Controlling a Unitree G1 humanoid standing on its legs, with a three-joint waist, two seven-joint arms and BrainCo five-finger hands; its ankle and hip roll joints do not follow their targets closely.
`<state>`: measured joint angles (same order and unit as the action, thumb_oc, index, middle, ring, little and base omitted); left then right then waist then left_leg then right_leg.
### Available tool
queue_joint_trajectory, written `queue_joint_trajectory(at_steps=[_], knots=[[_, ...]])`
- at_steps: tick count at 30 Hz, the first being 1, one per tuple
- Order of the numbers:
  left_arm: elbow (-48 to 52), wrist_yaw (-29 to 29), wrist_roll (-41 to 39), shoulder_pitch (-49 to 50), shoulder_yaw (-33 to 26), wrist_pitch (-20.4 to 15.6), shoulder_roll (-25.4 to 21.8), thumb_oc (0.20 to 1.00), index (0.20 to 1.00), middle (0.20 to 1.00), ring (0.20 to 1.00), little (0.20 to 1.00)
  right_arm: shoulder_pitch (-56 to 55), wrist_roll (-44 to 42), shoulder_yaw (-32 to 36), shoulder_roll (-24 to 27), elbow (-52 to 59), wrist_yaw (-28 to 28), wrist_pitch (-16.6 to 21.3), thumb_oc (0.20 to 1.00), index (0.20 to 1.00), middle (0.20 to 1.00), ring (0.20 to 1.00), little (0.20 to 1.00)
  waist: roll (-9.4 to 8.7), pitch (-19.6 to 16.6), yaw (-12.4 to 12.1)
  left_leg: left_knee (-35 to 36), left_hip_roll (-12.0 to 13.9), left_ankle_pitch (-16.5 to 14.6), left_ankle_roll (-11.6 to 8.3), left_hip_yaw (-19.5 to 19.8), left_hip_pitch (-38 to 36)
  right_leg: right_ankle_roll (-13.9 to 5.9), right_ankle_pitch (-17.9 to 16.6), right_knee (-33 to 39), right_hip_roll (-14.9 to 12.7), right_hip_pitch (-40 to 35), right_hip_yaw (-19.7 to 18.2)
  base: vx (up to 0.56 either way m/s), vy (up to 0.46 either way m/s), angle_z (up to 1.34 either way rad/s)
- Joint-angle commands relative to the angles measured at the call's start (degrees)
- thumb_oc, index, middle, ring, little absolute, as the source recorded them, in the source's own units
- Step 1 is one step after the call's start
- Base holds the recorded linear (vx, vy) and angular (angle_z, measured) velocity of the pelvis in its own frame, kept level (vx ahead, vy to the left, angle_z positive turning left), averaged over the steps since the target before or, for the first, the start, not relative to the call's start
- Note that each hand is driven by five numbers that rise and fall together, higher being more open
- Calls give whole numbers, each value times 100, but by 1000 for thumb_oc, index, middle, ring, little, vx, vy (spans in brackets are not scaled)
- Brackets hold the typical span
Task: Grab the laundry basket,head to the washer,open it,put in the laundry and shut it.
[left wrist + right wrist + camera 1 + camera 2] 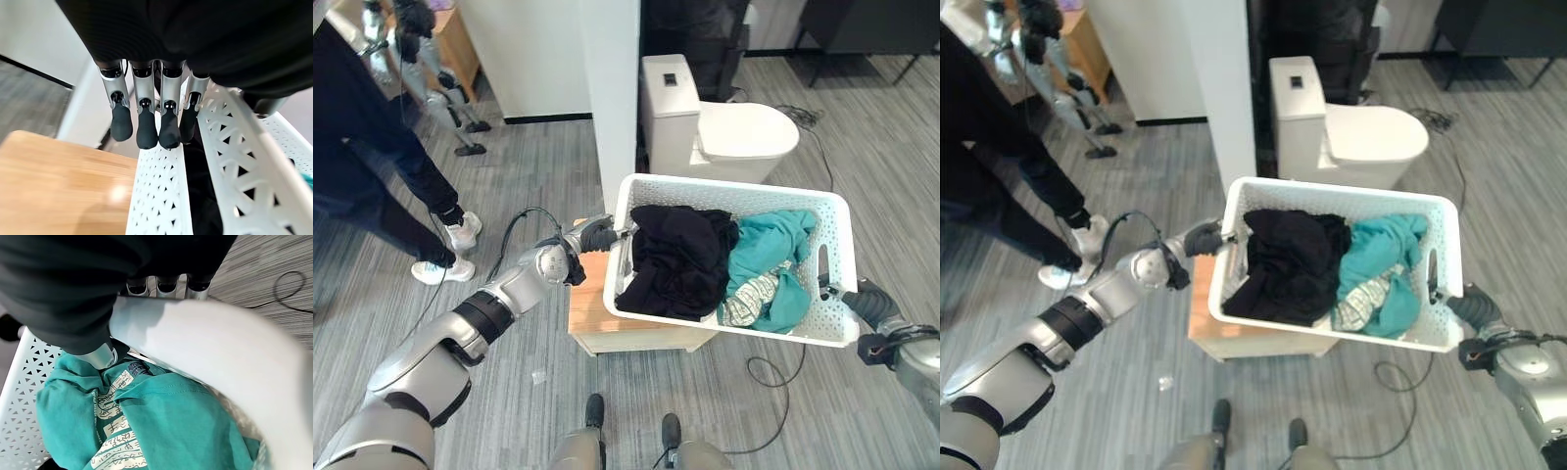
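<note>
The head views show the white laundry basket [734, 196] tilted over a low wooden table [592, 313], with a toilet [724, 132] beyond it and a person's legs [382, 186] far left. The wrist views show the grips: the left hand [146, 117] has its fingers hooked over the basket's left rim, and the right hand [105, 355] clasps the right rim. A black garment [675, 259] lies in the basket's left half, teal clothes [769, 264] in its right

person [372, 157] cut off at frame edge | right hand [857, 299] fingertips behind basket [734, 191] rim
</note>
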<state>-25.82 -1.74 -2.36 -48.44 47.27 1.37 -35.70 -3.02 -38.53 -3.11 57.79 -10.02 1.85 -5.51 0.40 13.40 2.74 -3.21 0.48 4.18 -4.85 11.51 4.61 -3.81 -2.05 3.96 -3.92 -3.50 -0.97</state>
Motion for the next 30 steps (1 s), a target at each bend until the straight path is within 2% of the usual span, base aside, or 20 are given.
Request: queue_joint_trajectory(at_steps=[1,2,3,5,8,9,10,11,13,16,17,18,19,21,24,27,30], knots=[[-57,-19,-188,-333,-310,-537,353,200,200,200,200,200,702,-671,199,285,793,475,428,200,200,200,200,200,-80,-327,-107,-790,-100,-1125,185,556,-234,-243,-46,-335,84,649,-256,-55,199,-87],[-57,-20,-187,-329,-316,-539,349,200,200,200,200,200,713,-670,187,286,791,474,428,200,200,200,200,200,-79,-324,-118,-789,-95,-1129,186,539,-241,-243,-44,-344,89,654,-274,-149,357,-142],[-134,-9,-193,-305,-372,-556,357,200,200,200,200,200,905,-609,29,222,773,450,425,200,200,200,200,200,-16,-239,-55,-781,-116,-1259,291,273,-343,-383,-157,-551,87,926,-641,-188,352,-126],[-342,16,-209,-335,-404,-570,357,200,200,200,200,200,1154,-530,-131,52,748,421,422,200,200,200,200,200,-20,-159,-57,-724,-166,-1356,432,-235,-384,-602,-360,-585,31,1192,-979,-277,427,-110],[-462,53,-97,-432,-432,-579,324,200,200,200,200,200,1096,-407,-43,-209,869,424,352,200,200,200,200,200,-70,-115,-42,-521,-280,-1320,586,-746,-355,-836,-548,-476,-180,1451,-987,-244,261,-189],[-420,62,-68,-391,-483,-574,273,200,200,200,200,200,1073,-368,-20,-283,912,421,380,200,200,200,200,200,-55,-62,-89,-449,-239,-1280,627,-934,-361,-793,-494,-573,-257,1567,-708,-256,163,-156],[-394,63,-36,-333,-501,-545,190,200,200,200,200,200,992,-350,63,-325,911,429,388,200,200,200,200,200,-16,-32,-141,-397,-194,-1222,651,-1068,-333,-717,-336,-760,-419,1560,-127,-241,133,-75],[-397,58,-16,-304,-522,-506,136,200,200,200,200,200,935,-322,98,-387,906,470,347,200,200,200,200,200,7,-25,-129,-344,-182,-1167,672,-1132,-327,-640,-206,-963,-515,1528,238,-215,133,-76],[-377,58,27,-252,-590,-454,47,200,200,200,200,200,963,-267,60,-476,856,465,370,200,200,200,200,200,48,-27,-177,-306,-156,-1056,751,-1358,-300,-530,51,-1525,-586,1405,665,-175,135,-89],[-425,59,59,-198,-693,-385,-57,200,200,200,200,200,1116,-188,-98,-569,820,512,339,200,200,200,200,200,70,-169,-310,-205,-167,-976,873,-1620,-276,-376,425,-2092,-568,1218,935,-154,102,-108],[-356,54,36,-163,-804,-353,-214,200,200,200,200,200,1253,-167,-193,-617,729,513,328,200,200,200,200,200,56,-298,-511,-166,-158,-951,880,-1848,-224,-310,643,-2115,-673,962,1357,-120,29,-112],[-353,53,36,-162,-808,-352,-220,200,200,200,200,200,1262,-167,-200,-618,725,513,329,200,200,200,200,200,58,-314,-510,-157,-154,-933,880,-1851,-203,-306,619,-2091,-665,976,1358,-119,-32,-138],[-322,79,25,-152,-870,-335,-282,200,200,200,200,200,1371,-114,-295,-665,640,499,315,200,200,200,200,200,34,-388,-634,-118,-135,-902,876,-1993,-190,-304,668,-2090,-743,820,1564,-70,-43,-114],[-287,65,12,-111,-969,-314,-414,200,200,200,200,200,1518,-18,-459,-729,525,501,258,200,200,200,200,200,-39,-528,-807,15,-122,-845,866,-2210,-175,-317,703,-1885,-754,566,1691,-69,-104,-59],[-253,67,-23,-77,-1084,-320,-488,200,200,200,200,200,1638,-3,-559,-718,454,451,207,200,200,200,200,200,-156,-637,-906,48,-61,-727,775,-2448,-75,-366,671,-1200,-643,263,1573,-96,-201,-56],[-332,129,-60,-113,-1126,-339,-389,200,200,200,200,200,1515,-93,-443,-620,557,401,275,200,200,200,200,200,-201,-604,-861,20,105,-530,605,-2368,73,-301,655,-841,-422,158,1453,-96,-289,-30],[-367,140,-63,-176,-1036,-341,-273,200,200,200,200,200,1372,-253,-271,-506,637,339,358,200,200,200,200,200,-158,-488,-732,46,400,-198,371,-2233,109,-157,778,-681,-186,-13,1602,-133,-397,3]])
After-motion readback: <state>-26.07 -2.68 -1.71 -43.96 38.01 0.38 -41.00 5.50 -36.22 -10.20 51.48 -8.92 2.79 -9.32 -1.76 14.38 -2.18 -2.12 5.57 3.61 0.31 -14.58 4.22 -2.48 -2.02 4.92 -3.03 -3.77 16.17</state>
